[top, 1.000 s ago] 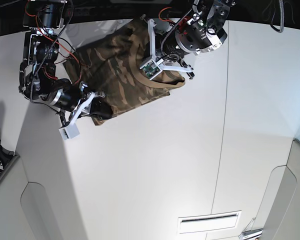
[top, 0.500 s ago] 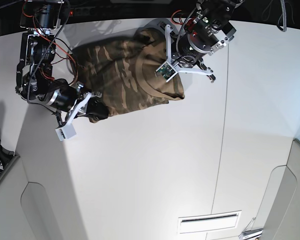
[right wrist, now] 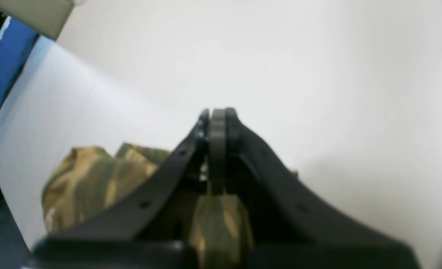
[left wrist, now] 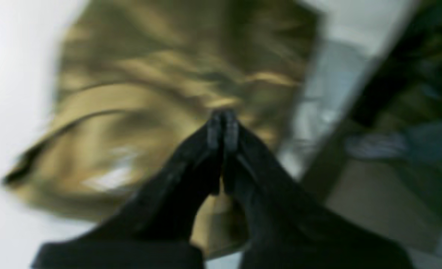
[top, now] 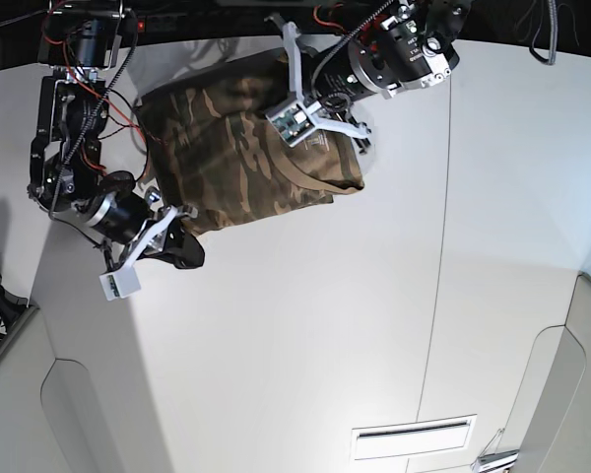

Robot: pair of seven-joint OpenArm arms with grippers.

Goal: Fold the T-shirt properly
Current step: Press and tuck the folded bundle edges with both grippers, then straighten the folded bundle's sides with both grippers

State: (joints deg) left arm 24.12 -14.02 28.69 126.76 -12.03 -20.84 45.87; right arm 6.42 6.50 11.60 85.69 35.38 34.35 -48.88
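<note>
White table [top: 305, 335], shirt [top: 236, 148] bunched in a folded heap at far edge. Compared with a second ago: left gripper [left wrist: 223, 129] lifted off collar end, right gripper [right wrist: 217, 123] drawn back clear of near corner; both pairs of fingers pressed together, holding nothing. Judged as release after a fold, heap left rumpled, edges uneven, so smoothing probably outstanding. No containers in view.
</note>
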